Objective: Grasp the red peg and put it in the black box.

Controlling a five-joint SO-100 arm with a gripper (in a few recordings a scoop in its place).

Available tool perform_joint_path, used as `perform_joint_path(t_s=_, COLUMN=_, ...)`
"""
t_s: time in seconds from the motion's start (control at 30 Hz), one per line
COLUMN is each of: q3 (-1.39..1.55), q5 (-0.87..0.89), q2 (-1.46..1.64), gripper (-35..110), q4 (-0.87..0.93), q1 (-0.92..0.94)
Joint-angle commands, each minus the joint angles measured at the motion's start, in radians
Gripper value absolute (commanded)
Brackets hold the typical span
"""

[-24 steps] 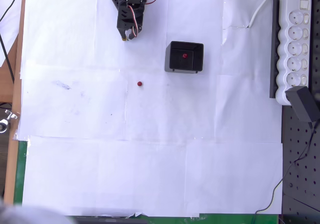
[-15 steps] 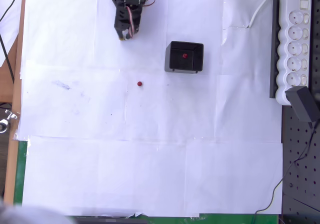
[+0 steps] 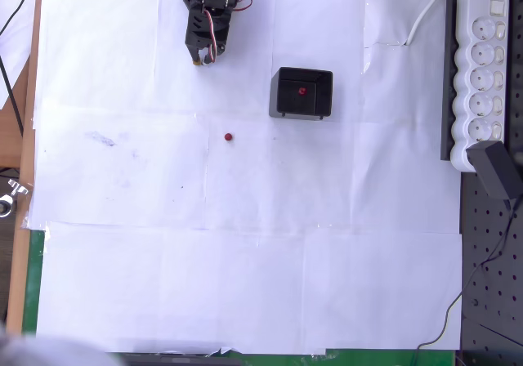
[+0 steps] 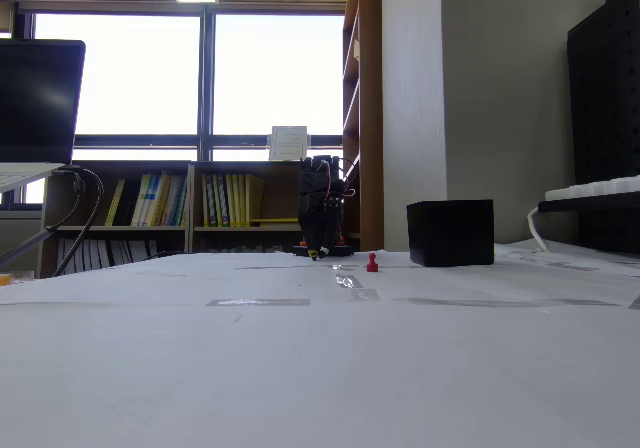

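Observation:
A tiny red peg stands alone on the white paper, also seen as a small red figure in the fixed view. The black box sits up and to the right of it, with a second red peg inside; in the fixed view the box stands right of the peg. My black arm is folded at the top edge, its gripper pointing down near the paper, far above and left of the loose peg. The jaws look closed with nothing between them. In the fixed view the gripper hangs low behind the peg.
White paper covers the table. A white power strip and a black adapter lie at the right edge. A laptop and a bookshelf stand in the background.
The arm has drawn back a little toward the top edge, the gripper tip moving up and slightly left. The peg and the box have not moved.

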Motion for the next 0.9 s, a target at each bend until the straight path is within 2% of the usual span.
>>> perform_joint_path(t_s=0.0, q3=-0.081, q5=-0.009, q2=-0.098, gripper=0, q4=0.034, q1=0.015)
perform_joint_path(t_s=0.2, q3=-0.081, q5=-0.014, q2=-0.098, gripper=0, q4=0.043, q1=-0.014)
perform_joint_path(t_s=0.47, q3=-0.081, q5=0.055, q2=-0.098, gripper=0, q4=-0.212, q1=-0.057)
perform_joint_path(t_s=0.6, q3=-0.081, q5=0.064, q2=-0.098, gripper=0, q4=-0.241, q1=-0.064)
perform_joint_path(t_s=0.67, q3=-0.081, q5=0.092, q2=-0.098, gripper=0, q4=-0.314, q1=-0.089)
perform_joint_path(t_s=0.8, q3=-0.081, q5=0.235, q2=0.006, gripper=0, q4=-0.614, q1=-0.112)
perform_joint_path(t_s=0.87, q3=-0.081, q5=0.249, q2=0.049, gripper=0, q4=-0.703, q1=-0.126)
